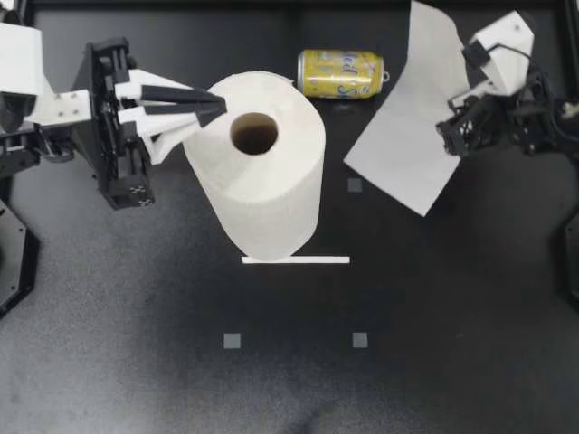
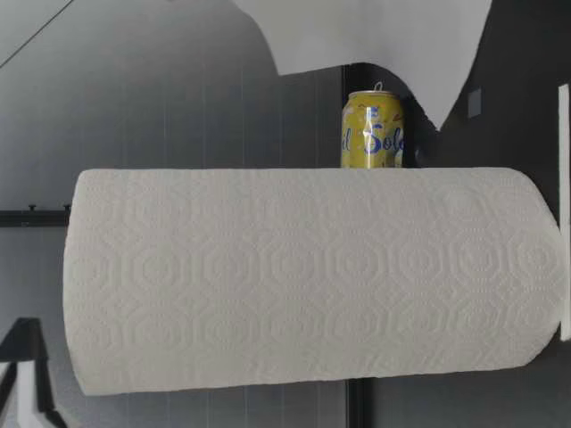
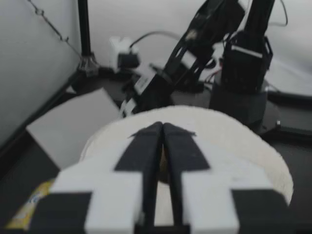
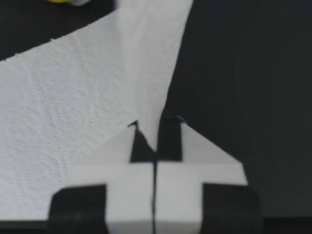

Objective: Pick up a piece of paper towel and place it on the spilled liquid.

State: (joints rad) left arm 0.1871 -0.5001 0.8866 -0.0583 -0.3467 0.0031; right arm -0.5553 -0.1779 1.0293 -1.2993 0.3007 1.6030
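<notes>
A white paper towel roll [image 1: 262,172] stands upright mid-table by a thin white strip [image 1: 296,260]. My left gripper [image 1: 217,107] is almost shut, and its tips rest on the roll's top edge beside the core hole. The left wrist view shows its fingers [image 3: 146,146] close together over the roll [image 3: 234,141]. My right gripper [image 1: 450,127] is shut on a torn sheet of paper towel [image 1: 407,136], which hangs in the air at the back right. In the right wrist view the sheet [image 4: 63,97] is pinched between the fingertips [image 4: 170,136]. I can see no spilled liquid.
A yellow can [image 1: 341,72] lies on its side behind the roll. In the low view it [image 2: 373,131] sits beyond the roll [image 2: 312,281] and under the hanging sheet [image 2: 375,36]. Small grey square markers [image 1: 232,341] dot the dark table.
</notes>
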